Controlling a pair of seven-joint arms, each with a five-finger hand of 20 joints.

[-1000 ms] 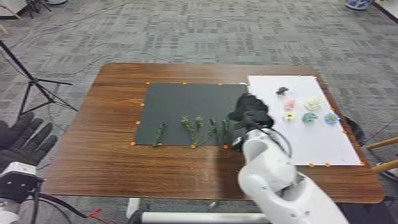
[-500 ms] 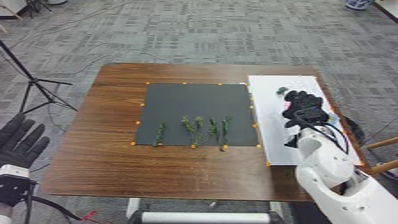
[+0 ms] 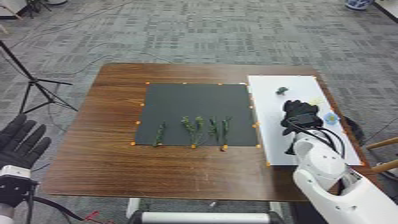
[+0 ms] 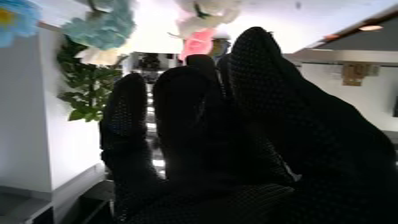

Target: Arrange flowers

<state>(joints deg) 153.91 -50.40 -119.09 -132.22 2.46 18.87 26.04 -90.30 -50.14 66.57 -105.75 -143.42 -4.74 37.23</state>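
Stems (image 3: 193,131), green and leafy, lie side by side on the black mat (image 3: 197,102), close to its edge nearest the robot, and I see orange markers (image 3: 193,146) dotted round its border. Right beside the mat is the white sheet (image 3: 275,145), and that's where the right hand (image 3: 303,115) is, low over it, its fingers pointing away from the robot. They look long and loosely together, open, with nothing that I can see caught between them. A blue flower (image 3: 331,118) shows on the sheet just to the right of that hand, a pale yellow flower (image 3: 315,101) peeks out by the fingertips, and a small dark green sprig (image 3: 282,90) sits on the sheet farther from the robot.

In the right wrist view the glove of the right hand (image 4: 195,150) stands with its fingers fairly straight. A pink flower (image 4: 197,44) appears near their tips, with a white flower (image 4: 211,15), a teal flower (image 4: 99,27) and some green leaves (image 4: 84,85) about too.

Over on the left, the left hand (image 3: 19,142) is open, fingers spread, beside the brown wooden table (image 3: 178,172). A black tripod (image 3: 34,80) stands on the carpet past it.
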